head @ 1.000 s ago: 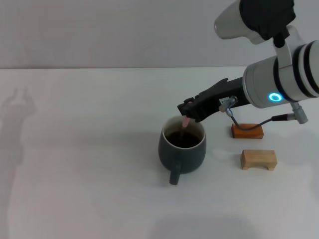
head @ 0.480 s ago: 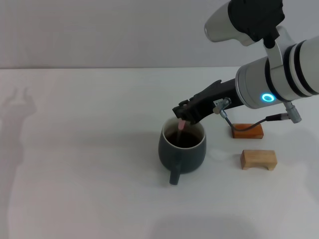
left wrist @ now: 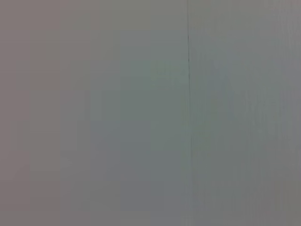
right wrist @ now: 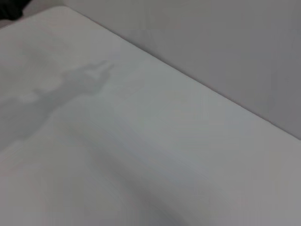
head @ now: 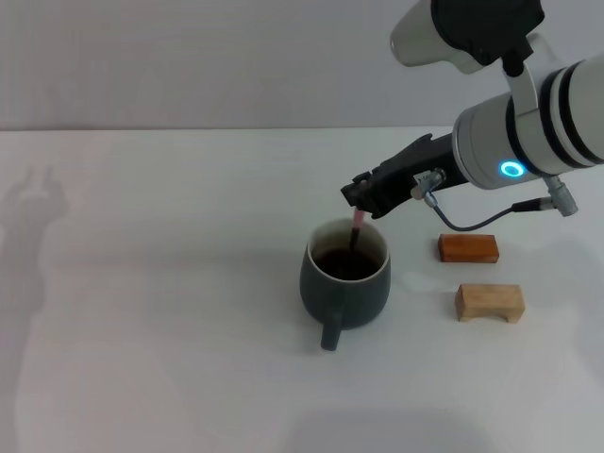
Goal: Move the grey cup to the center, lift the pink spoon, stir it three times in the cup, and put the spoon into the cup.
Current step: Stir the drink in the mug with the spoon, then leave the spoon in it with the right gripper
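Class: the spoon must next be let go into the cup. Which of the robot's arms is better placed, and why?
The right. Its right gripper already holds the pink spoon upright, dipping into the grey cup. The left arm is not in view.

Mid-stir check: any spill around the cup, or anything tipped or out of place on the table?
Nothing stands out. The grey cup stands upright with its dark liquid inside and no splashes on the white table. The right gripper holds the pink spoon dipped into the cup. The two wooden blocks lie flat beside it.
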